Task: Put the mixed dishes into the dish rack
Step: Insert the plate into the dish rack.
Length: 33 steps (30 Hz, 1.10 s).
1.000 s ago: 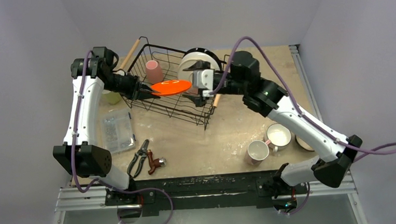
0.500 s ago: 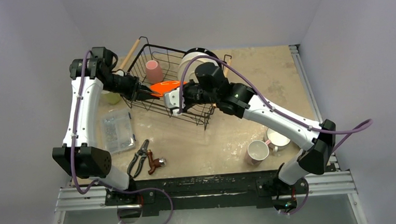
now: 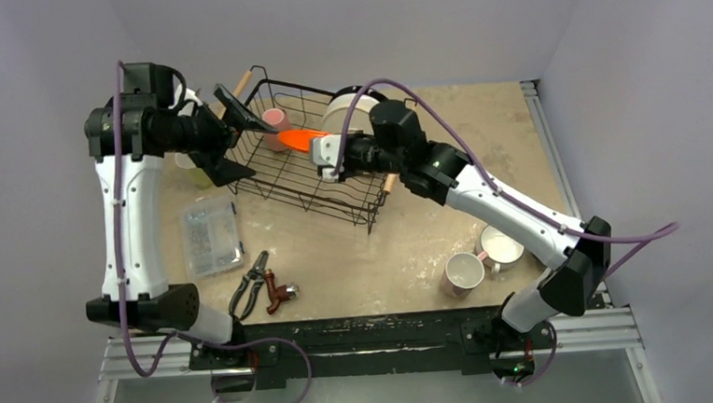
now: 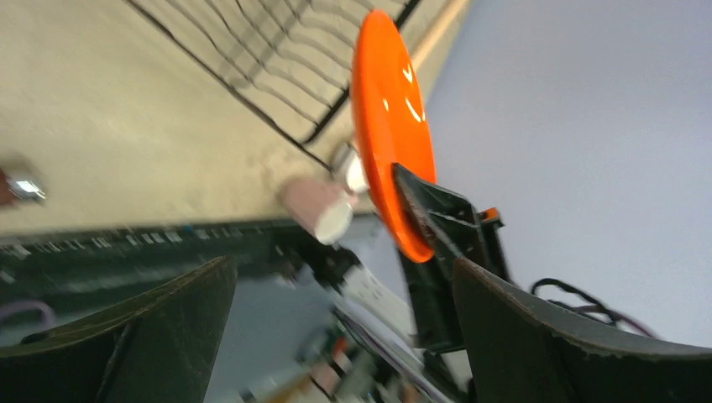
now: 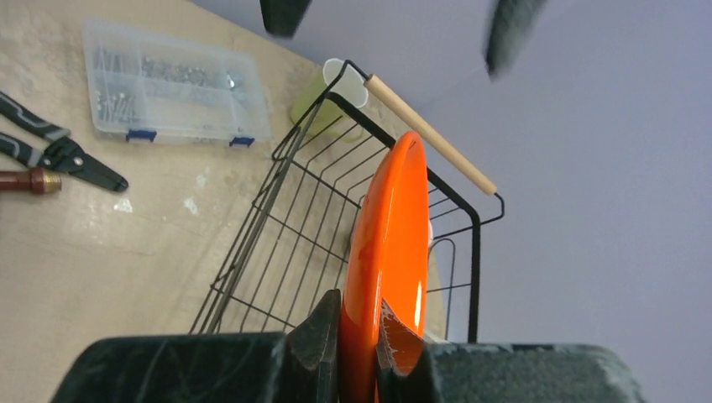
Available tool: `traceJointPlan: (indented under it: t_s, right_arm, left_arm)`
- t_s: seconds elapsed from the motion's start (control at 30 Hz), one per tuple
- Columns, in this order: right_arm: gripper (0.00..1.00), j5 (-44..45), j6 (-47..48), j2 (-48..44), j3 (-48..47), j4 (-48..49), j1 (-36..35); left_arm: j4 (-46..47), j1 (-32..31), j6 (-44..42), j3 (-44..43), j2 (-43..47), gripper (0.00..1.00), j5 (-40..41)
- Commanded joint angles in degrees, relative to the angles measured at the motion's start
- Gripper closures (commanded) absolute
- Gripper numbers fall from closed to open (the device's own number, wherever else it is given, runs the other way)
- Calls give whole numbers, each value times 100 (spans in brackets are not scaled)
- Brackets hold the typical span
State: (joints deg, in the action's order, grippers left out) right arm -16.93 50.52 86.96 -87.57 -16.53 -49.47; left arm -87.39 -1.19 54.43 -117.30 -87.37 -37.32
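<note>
The glossy red plate [image 3: 298, 138] stands on edge over the dish rack [image 3: 288, 179], a black wire basket. My right gripper [image 3: 328, 155] is shut on the plate's rim; in the right wrist view the plate [image 5: 391, 243] sits pinched in that gripper [image 5: 359, 329]. My left gripper [image 3: 228, 135] is open at the rack's left end, apart from the plate [image 4: 388, 126]. A pink mug [image 3: 276, 119] and a cream plate [image 3: 348, 109] are in the rack. A yellow-green mug [image 3: 196, 176] stands outside it on the left. Two mugs [image 3: 465, 272] [image 3: 502, 243] wait at front right.
A clear plastic box [image 3: 210, 235] of small parts lies left of centre. Pliers [image 3: 250, 285] and a red-handled tool [image 3: 282, 293] lie near the front edge. The rack's wooden handle [image 5: 430, 134] runs along its far left end.
My left gripper let go of the red plate, opened wide and drew back to the left. My right gripper shut on the plate's rim and took it over from the left gripper.
</note>
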Motion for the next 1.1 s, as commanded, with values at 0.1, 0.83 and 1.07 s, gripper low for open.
traceJointPlan:
  t_s: [0.1,0.83,1.07]
  right_arm:
    - [100,-2192,-2050,397,-463,478,1266]
    - [100,-1363,-2486,2879,-1925,-1158,1763]
    - [100,-1378,-2484,3162,-1977,-1204,1757]
  left_arm:
    - [2680,-119,-1634,1134,2455,0,2694]
    - [4172,-195,-3287,2422,3650,2,2100]
    - [4163,-215,-3226,2411,3406,2,2036]
